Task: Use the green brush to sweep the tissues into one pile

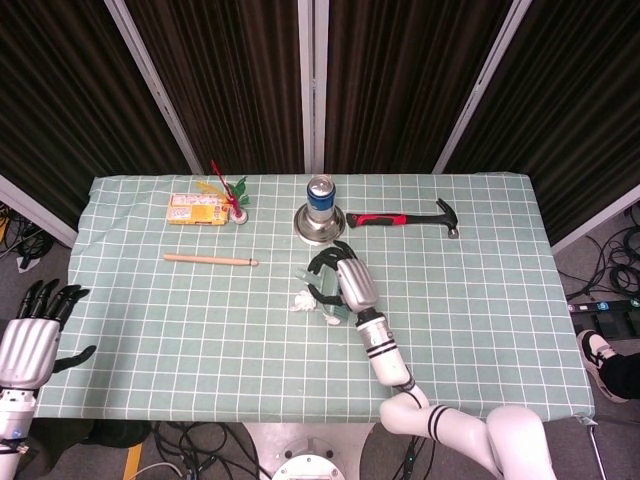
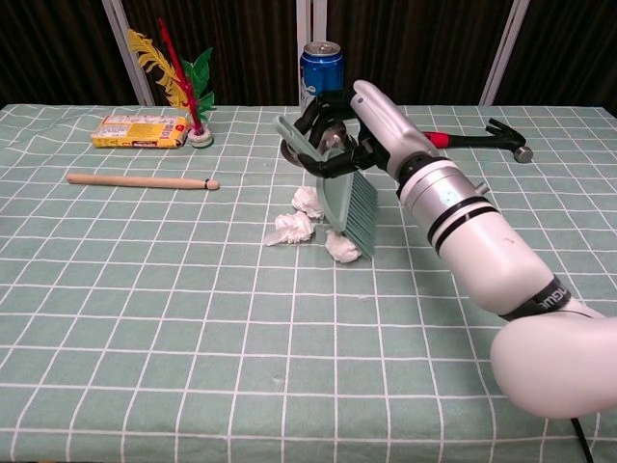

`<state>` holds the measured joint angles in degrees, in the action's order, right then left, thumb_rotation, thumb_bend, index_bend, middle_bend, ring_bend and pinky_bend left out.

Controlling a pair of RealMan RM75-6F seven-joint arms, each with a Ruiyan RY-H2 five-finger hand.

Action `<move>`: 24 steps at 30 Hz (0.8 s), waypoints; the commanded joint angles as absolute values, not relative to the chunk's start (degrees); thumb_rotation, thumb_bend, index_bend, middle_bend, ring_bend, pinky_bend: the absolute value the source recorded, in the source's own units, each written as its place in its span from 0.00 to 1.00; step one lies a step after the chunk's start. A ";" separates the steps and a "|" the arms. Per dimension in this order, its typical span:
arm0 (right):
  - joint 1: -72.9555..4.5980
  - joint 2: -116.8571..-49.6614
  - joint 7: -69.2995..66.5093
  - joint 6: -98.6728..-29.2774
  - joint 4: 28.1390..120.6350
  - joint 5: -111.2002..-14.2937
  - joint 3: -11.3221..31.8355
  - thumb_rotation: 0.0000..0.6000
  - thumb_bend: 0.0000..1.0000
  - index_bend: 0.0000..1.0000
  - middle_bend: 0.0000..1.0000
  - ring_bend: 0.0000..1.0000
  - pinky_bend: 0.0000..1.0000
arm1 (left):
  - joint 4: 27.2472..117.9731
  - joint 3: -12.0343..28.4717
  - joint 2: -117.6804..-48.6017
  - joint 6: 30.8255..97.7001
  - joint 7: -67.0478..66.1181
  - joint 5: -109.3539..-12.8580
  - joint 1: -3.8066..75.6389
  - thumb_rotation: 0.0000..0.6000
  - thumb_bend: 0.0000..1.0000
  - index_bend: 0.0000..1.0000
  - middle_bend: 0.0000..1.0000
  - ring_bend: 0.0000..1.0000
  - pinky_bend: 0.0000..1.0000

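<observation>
we see the green brush (image 2: 345,198) tilted, bristles down touching three white tissues (image 2: 307,224) at surface centre. right hand (image 2: 349,125) grips its handle, arm reaching in from 5 o'clock. left hand (image 1: 32,335) spread, idle at 8 o'clock.

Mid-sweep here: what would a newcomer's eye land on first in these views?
The right robot hand holding the green brush at table centre, bristles down against three crumpled tissues. Behind it, the blue can on the steel bowl, with the red-handled hammer alongside.
</observation>
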<state>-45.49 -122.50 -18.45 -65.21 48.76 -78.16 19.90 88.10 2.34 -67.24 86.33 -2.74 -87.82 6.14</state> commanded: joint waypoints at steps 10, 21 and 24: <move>-53.62 -130.00 -23.57 -67.03 35.08 -78.86 23.47 1.00 0.44 0.62 0.60 0.26 0.12 | 87.97 2.42 -67.12 86.25 -2.50 -87.99 6.36 1.00 0.00 0.18 0.17 0.06 0.06; -50.74 -122.86 -24.72 -71.74 39.14 -80.46 20.63 1.00 0.44 0.62 0.61 0.26 0.12 | 87.67 2.55 -67.41 86.32 -2.37 -88.30 6.66 1.00 0.00 0.18 0.17 0.06 0.06; -47.33 -115.27 -21.38 -71.36 46.44 -81.39 18.22 1.00 0.44 0.62 0.61 0.26 0.12 | 87.59 2.58 -67.45 86.63 -2.29 -88.45 6.60 1.00 0.00 0.18 0.17 0.06 0.06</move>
